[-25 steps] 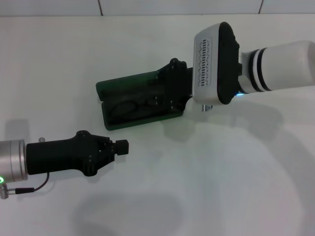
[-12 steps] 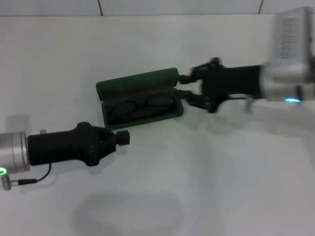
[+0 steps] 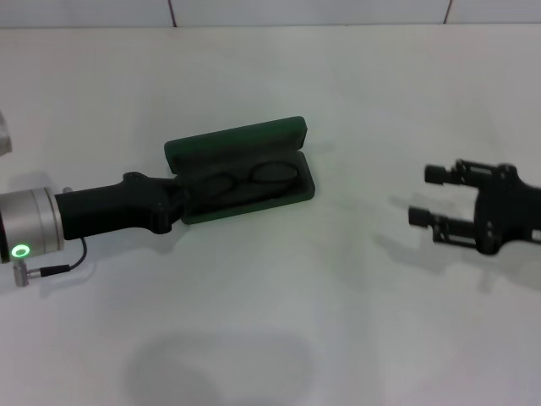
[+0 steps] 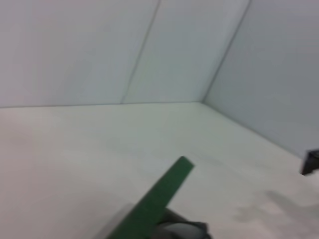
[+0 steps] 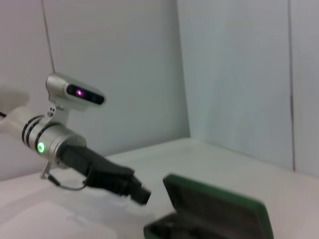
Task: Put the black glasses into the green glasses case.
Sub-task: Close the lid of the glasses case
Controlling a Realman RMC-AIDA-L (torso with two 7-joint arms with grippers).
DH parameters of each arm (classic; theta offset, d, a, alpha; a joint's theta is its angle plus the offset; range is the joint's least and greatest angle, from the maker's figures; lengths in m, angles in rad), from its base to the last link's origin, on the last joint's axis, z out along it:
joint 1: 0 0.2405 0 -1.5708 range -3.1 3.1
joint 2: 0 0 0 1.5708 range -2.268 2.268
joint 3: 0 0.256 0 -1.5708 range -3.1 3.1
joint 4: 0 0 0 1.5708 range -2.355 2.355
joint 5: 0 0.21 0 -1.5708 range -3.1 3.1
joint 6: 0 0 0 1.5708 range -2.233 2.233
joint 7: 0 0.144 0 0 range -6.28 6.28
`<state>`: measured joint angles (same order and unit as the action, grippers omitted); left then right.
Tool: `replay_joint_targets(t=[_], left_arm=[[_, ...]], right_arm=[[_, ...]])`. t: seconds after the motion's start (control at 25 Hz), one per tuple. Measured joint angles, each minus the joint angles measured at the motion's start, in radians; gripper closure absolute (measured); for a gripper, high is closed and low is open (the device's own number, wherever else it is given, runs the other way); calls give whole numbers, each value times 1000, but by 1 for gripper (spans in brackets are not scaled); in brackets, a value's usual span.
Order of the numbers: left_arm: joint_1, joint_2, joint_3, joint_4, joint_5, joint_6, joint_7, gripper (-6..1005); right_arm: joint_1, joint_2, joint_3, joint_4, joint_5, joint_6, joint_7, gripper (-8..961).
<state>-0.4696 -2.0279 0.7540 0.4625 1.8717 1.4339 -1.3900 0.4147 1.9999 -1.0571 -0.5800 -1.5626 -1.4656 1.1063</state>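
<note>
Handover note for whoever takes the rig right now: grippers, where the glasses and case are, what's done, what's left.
Left gripper: at the left end of the green glasses case; its jaws are shut.
Right gripper: jaws open, empty, off to the right of the case and well clear of it.
The black glasses lie inside the case's lower half, lenses up. The lid stands open behind them.
Done: glasses are in the case.
Left: probably only closing the lid, if wanted; the left gripper looks best placed for that.
</note>
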Motion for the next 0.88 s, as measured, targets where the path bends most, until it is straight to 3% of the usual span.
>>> replay_joint_targets(t=[0.48,0.88], left_arm=[[-3,-6,4,-1,27,-131,-15,999],[-47,-23,4,-11,28,-179,-5,998]], right_arm=[[-57,10,1,85,0,-33,-89,67],[-48,13,-7,111,-14,-45,-90,67]])
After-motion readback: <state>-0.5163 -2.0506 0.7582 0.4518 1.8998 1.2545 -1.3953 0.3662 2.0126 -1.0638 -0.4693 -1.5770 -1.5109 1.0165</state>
